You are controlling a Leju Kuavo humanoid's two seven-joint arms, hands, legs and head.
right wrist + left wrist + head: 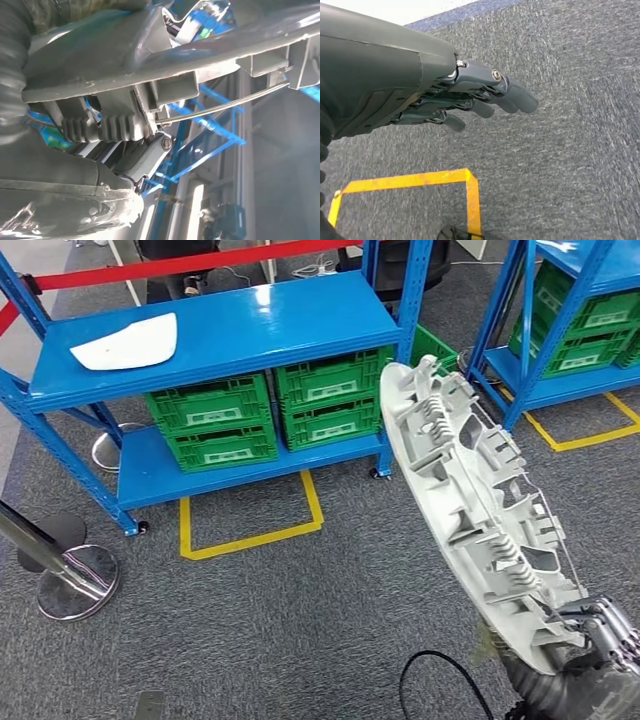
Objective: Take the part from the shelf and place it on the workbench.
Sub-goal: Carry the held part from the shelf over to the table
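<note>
A long grey ribbed plastic part (479, 505) slants up from the lower right of the head view, its underside facing me. My right hand (596, 640) grips its lower end; in the right wrist view the part (211, 55) lies close against that hand (124, 145). A second flat white part (128, 342) lies on the top board of the blue shelf (226, 330). My left hand (478, 97) hangs over the grey carpet with its fingers stretched out and nothing in them.
Green crates (215, 420) fill the blue shelf's lower level. Another blue shelf (558, 330) with green crates stands at the right. Yellow floor tape (249, 530) marks a bay. A chrome stanchion base (75, 580) stands at the left, and a black cable (438, 670) loops on the carpet.
</note>
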